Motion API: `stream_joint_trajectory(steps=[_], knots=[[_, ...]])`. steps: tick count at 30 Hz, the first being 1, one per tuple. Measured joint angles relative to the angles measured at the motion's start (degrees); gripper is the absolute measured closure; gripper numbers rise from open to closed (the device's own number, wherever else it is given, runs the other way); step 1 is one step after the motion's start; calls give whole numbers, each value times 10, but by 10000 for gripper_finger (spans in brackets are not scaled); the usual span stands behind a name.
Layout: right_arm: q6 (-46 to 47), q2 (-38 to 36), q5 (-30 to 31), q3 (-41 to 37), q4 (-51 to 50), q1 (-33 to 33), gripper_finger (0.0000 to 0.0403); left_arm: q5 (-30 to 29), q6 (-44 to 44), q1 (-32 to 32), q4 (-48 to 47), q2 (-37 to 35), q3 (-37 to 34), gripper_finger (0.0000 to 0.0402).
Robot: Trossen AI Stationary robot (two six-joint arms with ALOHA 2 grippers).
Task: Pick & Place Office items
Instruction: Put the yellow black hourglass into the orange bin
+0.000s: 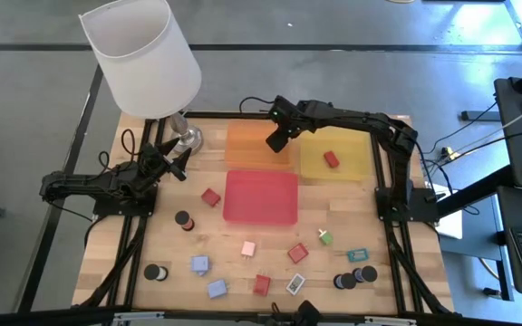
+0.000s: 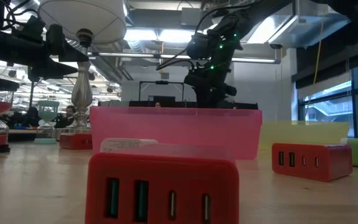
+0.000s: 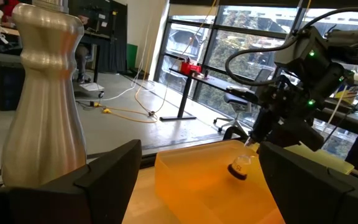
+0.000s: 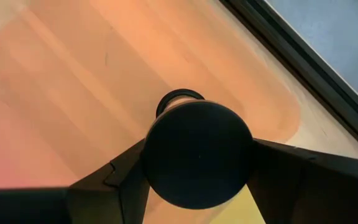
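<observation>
My right gripper (image 1: pixel 277 139) is over the orange tray (image 1: pixel 243 149) at the far middle, shut on a sand timer with black ends (image 4: pixel 197 155). The left wrist view shows that timer (image 3: pixel 238 169) low over the tray's floor. My left gripper (image 1: pixel 176 165) is open and empty beside the lamp's silver base (image 3: pixel 42 93). One red block (image 1: pixel 332 159) lies in the yellow tray (image 1: pixel 356 163). Red, pink, lavender and green blocks, flat rectangles and other sand timers (image 1: pixel 184 220) lie on the table's near half. My right gripper pinches the sand timer by its round side (image 4: pixel 157 165) between its two fingers (image 4: pixel 114 180), one on each side. The fingers come from above, slanting down. The timer's flat end faces the wrist camera. Whether its lower end touches the tray, I cannot tell.
The red tray (image 1: pixel 261 215) lies in the table's middle, nearer than the orange and yellow trays. The white-shaded lamp (image 1: pixel 143 54) stands at the far left corner. A red block (image 2: pixel 163 186) lies close to the low camera. Bare wood shows at the left.
</observation>
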Motion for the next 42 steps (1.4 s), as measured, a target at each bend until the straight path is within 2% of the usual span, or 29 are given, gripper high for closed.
stream_joint_trajectory(steps=[28,42], knots=[[107,0,2,0,-5,-1,187,0,0,0,0,0,0,80],[108,1,2,0,-5,-1,175,0,0,0,0,0,0,80]])
